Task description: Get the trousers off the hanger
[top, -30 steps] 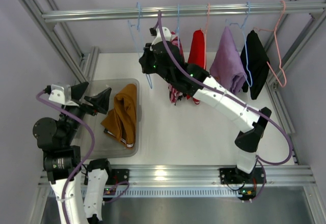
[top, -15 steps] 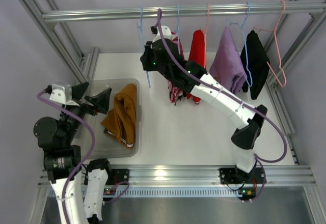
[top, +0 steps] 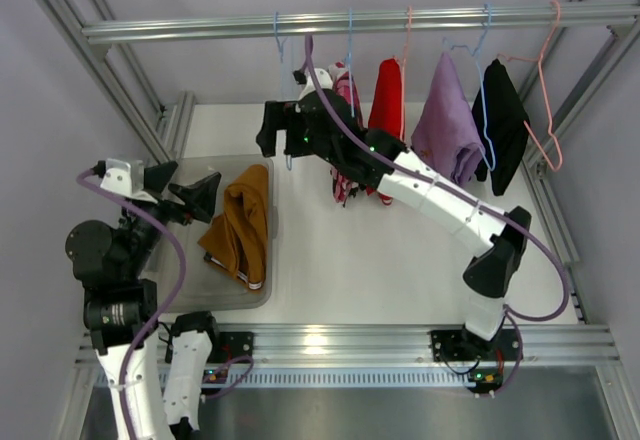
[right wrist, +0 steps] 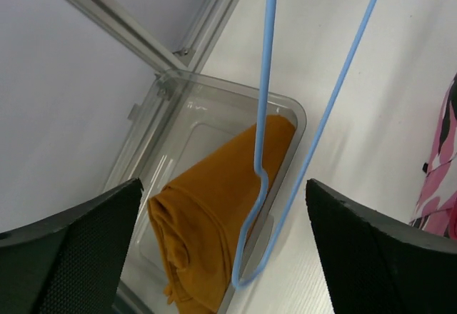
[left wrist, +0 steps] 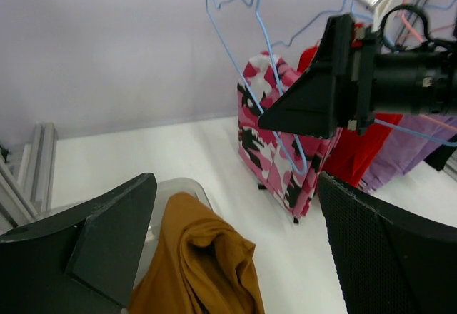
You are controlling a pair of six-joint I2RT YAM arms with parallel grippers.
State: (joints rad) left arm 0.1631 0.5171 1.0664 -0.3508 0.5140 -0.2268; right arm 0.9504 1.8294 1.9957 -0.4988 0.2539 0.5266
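Note:
The mustard trousers lie bunched in a clear plastic bin at the left, off the hanger; they also show in the wrist views. The thin light-blue hanger hangs bare by its hook from the rail. My right gripper is open, and the hanger's wire hangs free between its spread fingers, touching neither. My left gripper is open high above the bin's left side, left of the trousers, with nothing in it.
A metal rail crosses the back. To the right of the bare hanger hang a pink camouflage garment, a red one, a purple one, a black one and a salmon wire hanger. Frame posts line both sides.
My right gripper has gone from shut on the blue hanger to open, releasing it, and has shifted slightly down. The hanger now hangs on the rail. The left arm has barely moved.

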